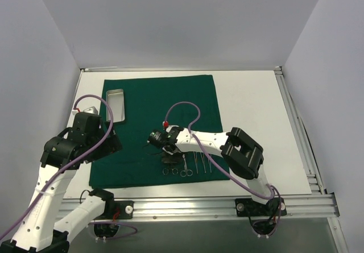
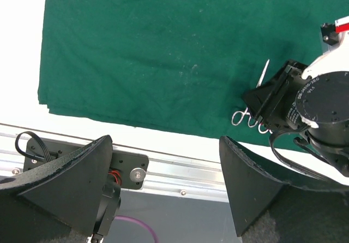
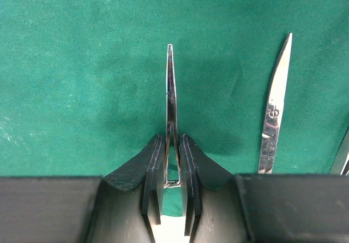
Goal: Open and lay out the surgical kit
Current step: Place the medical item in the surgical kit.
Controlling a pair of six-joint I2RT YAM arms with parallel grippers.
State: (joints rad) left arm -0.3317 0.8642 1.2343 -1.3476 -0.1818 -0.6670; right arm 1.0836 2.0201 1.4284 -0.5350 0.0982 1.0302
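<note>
The surgical kit's dark green cloth (image 1: 159,111) lies spread flat on the table. Its shiny metal tray (image 1: 115,104) sits on the cloth's far left corner. My right gripper (image 3: 172,139) is shut on slim steel forceps (image 3: 171,84), whose tips point away over the cloth. From above, the right gripper (image 1: 169,159) hangs low over the cloth's near middle. Scissors (image 3: 274,112) lie beside it on the right, and a row of steel instruments (image 1: 196,165) lies on the cloth. My left gripper (image 2: 165,140) is open and holds nothing, above the near left cloth edge (image 2: 109,117).
An aluminium rail (image 1: 199,204) runs along the table's near edge, with both arm bases bolted to it. White table (image 1: 250,105) shows to the right of the cloth. Grey walls close in the left, far and right sides.
</note>
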